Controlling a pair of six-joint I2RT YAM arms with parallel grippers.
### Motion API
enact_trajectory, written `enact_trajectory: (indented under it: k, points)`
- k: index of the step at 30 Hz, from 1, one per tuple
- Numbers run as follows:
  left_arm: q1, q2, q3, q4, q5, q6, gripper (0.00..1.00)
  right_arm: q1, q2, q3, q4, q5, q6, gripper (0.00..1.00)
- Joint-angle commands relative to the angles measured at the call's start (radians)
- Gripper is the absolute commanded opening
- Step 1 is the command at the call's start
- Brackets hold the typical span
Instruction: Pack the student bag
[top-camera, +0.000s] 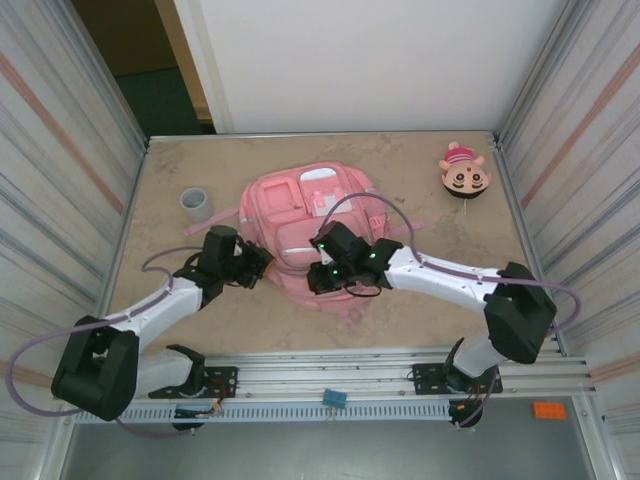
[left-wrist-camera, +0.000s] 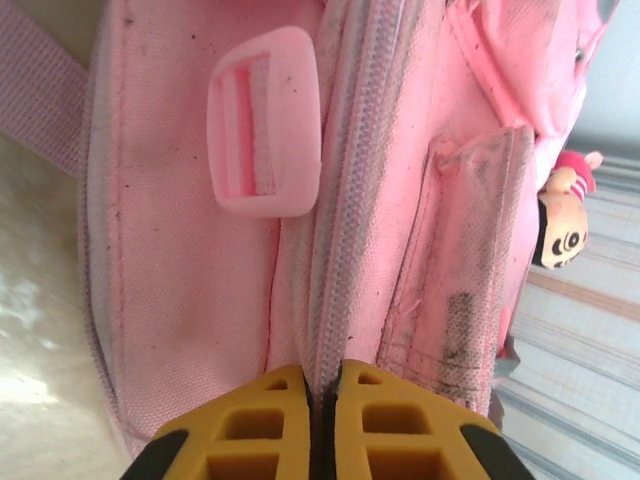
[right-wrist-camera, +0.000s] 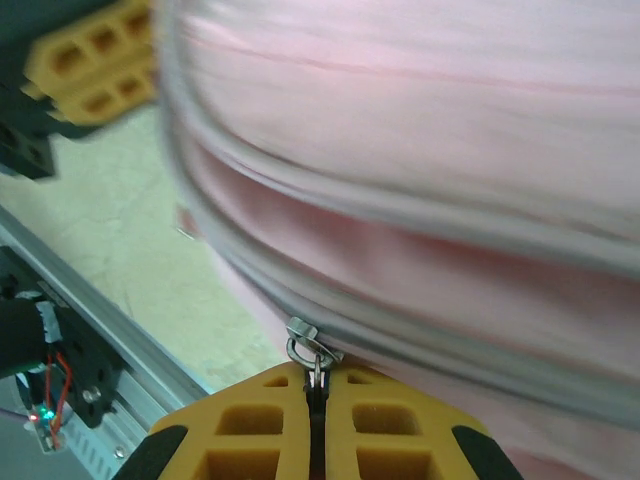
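1. I see the student bag (top-camera: 300, 215) lying flat at the middle of the table (top-camera: 430, 310), front pockets up. It is the biggest thing there.
2. My left gripper (top-camera: 265, 262) sits at the bag's 8 o'clock edge. In the left wrist view its yellow fingers (left-wrist-camera: 250, 430) are pressed together, and the bag's zipper seam (left-wrist-camera: 335, 250) runs straight down into the line where they meet. I read that as a pinch on the bag's edge there.
3. My right gripper (top-camera: 315, 282) is at the bag's 6 o'clock edge, close beside the left one. In the right wrist view its fingers (right-wrist-camera: 400, 430) are clamped on the metal zipper pull (right-wrist-camera: 310, 345), which stands up out of the closed tips against the pink fabric.
4. A pink plastic strap buckle (left-wrist-camera: 265, 120) lies on the bag at 11 o'clock from the left fingertips.
5. A small grey cup (top-camera: 197, 203) stands upright at 10 o'clock from the bag, just off its strap.
6. A cartoon plush (top-camera: 465, 172) lies at 2 o'clock from the bag, well apart, by the right wall.
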Motion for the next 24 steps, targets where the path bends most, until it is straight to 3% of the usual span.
enact_trajectory:
  k: [1, 4, 10, 13, 17, 21, 24]
  points:
    - [0.097, -0.031, 0.027, -0.114, -0.023, 0.13, 0.0, -0.042, -0.061, -0.028, -0.127, -0.047, -0.056, 0.0]
    - [0.165, -0.01, 0.081, -0.13, 0.023, 0.19, 0.02, -0.038, -0.063, -0.026, -0.096, -0.062, -0.049, 0.0]
    - [0.209, 0.042, 0.249, -0.257, 0.085, 0.272, 0.39, 0.023, -0.011, 0.005, 0.068, -0.082, 0.03, 0.0]
    - [0.188, -0.047, 0.296, -0.392, 0.116, 0.253, 0.45, 0.059, 0.03, 0.049, 0.078, -0.054, 0.042, 0.0]
    - [0.091, -0.248, 0.198, -0.478, 0.041, 0.083, 0.48, 0.072, 0.073, 0.085, 0.086, -0.059, 0.043, 0.0]
    - [-0.022, -0.411, 0.028, -0.421, -0.007, -0.182, 0.48, 0.075, 0.081, 0.098, 0.069, -0.076, 0.034, 0.0]
    - [-0.113, -0.474, -0.044, -0.363, -0.117, -0.281, 0.48, 0.081, 0.075, 0.096, 0.066, -0.081, 0.026, 0.0]
